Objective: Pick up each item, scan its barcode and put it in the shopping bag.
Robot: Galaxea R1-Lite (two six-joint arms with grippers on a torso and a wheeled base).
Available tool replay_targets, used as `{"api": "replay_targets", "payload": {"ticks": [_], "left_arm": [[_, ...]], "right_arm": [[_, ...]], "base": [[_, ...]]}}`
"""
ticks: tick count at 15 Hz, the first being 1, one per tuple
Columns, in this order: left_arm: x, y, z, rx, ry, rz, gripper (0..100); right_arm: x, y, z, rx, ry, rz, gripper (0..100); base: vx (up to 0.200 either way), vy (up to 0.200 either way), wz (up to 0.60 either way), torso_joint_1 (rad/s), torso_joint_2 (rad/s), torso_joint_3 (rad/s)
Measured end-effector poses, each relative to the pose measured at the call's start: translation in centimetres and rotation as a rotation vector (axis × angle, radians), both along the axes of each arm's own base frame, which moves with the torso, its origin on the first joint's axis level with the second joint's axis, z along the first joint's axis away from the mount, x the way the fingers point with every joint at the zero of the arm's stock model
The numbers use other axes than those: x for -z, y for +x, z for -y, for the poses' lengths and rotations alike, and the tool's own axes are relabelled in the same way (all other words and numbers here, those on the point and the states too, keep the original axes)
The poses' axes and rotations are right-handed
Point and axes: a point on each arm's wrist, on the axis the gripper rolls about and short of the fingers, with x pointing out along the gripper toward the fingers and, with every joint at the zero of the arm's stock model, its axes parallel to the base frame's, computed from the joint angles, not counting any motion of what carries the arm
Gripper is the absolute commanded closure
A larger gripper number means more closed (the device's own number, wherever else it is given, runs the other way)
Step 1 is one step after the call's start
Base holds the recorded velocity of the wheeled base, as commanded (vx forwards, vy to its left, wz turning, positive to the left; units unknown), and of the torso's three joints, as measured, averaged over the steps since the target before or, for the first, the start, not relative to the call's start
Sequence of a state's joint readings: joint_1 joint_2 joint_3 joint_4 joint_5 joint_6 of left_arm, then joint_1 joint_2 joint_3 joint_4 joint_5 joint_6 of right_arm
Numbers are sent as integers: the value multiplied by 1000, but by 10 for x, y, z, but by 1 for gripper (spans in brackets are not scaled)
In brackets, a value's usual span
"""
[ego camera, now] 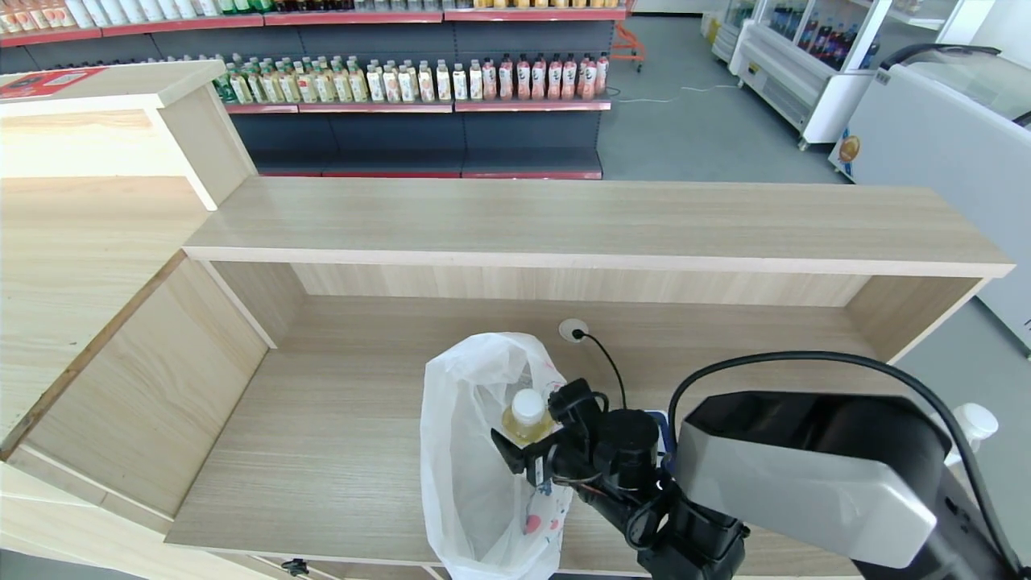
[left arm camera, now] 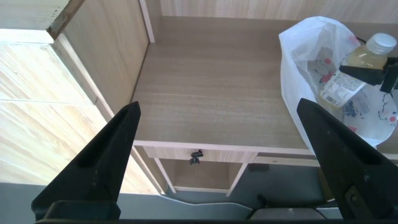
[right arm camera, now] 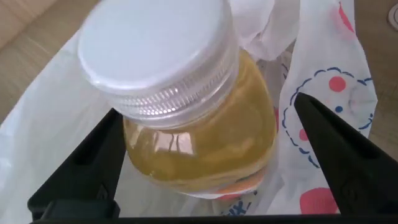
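Note:
A bottle (ego camera: 527, 415) of yellow drink with a white cap sits in the white plastic shopping bag (ego camera: 471, 491), which stands on the lower wooden counter near its front edge. My right gripper (ego camera: 530, 431) is open around the bottle, one finger on each side of its body. The right wrist view shows the bottle (right arm camera: 186, 124) between the fingers of the right gripper (right arm camera: 211, 162), with the bag (right arm camera: 323, 81) below. My left gripper (left arm camera: 217, 107) is open with nothing in it, over the counter's front edge, left of the bag (left arm camera: 305, 50) and the bottle (left arm camera: 357, 65).
A raised wooden ledge (ego camera: 596, 225) runs along the back of the counter, with side walls left and right. A cable grommet (ego camera: 573, 329) with a black cable lies behind the bag. Another white-capped bottle (ego camera: 975, 423) stands at the far right. Bare counter (ego camera: 322, 435) spreads left of the bag.

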State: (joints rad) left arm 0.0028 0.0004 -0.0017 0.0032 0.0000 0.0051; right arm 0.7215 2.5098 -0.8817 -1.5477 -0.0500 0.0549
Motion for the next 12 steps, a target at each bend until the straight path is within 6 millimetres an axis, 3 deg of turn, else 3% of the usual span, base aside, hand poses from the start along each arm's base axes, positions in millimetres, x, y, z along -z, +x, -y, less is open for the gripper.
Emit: {"api": "replay_targets", "payload": {"ticks": [4,6,8,11,12], "left_arm": [[0,0,0,0,-3,0,0],[0,0,0,0,-5,0,0],[0,0,0,0,-5,0,0],[0,0,0,0,-5,0,0],[0,0,0,0,-5,0,0]], "right_arm": [[-51,-6,7,20,118,-107,0],[-81,-10,24,85,131,-134,0],[-98,-20,55,167,114,-161,0],[-114,-54,114,275,79,-201,0],[-119,-69,129,294,69,-202,0]], "base": [[0,0,0,0,0,0],[0,0,0,0,0,0],[0,0,0,0,0,0],[0,0,0,0,0,0],[0,-200,0,2,2,7]]}}
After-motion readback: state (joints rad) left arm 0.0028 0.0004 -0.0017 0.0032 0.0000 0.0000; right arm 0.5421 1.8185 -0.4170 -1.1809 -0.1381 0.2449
